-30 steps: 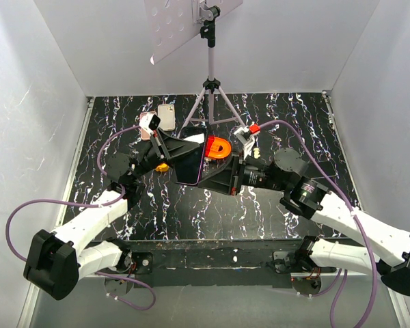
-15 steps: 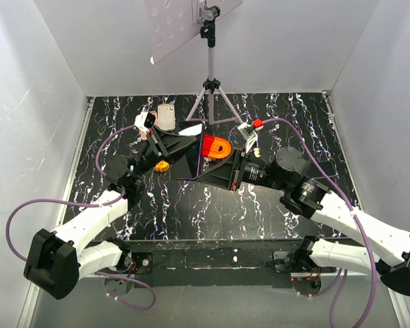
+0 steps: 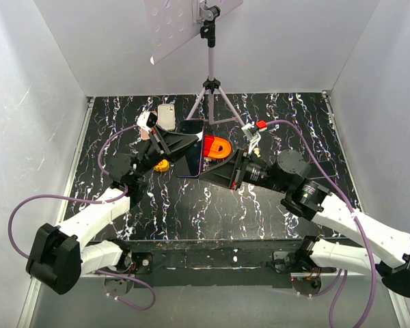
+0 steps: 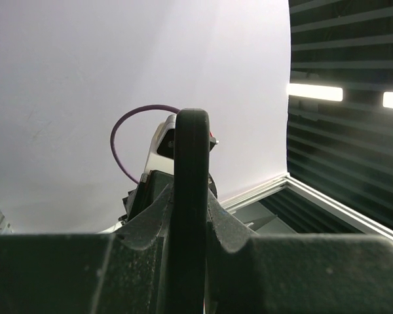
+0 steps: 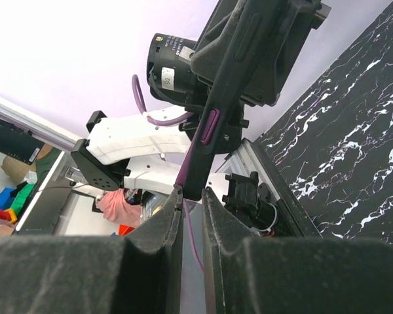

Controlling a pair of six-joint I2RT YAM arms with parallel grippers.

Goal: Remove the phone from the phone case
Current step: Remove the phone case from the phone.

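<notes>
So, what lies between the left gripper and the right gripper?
The cased phone alone: the left gripper and the right gripper each clamp an edge of it, as the top external view shows.

Walls: plain white panels [image 3: 48, 102] stood beyond and on both sides of the left gripper [image 3: 186, 145] and right gripper [image 3: 208, 168].
Table: a black tabletop [image 3: 191, 205] with white marbling lay beneath both grippers.
Stand: a grey tripod [image 3: 210, 89] stood just beyond the grippers, carrying a white perforated panel [image 3: 174, 24] above them.
Light: bright strip lights [image 4: 314, 91] glowed on a dark slatted ceiling [image 4: 347, 39], right of the left gripper.
</notes>
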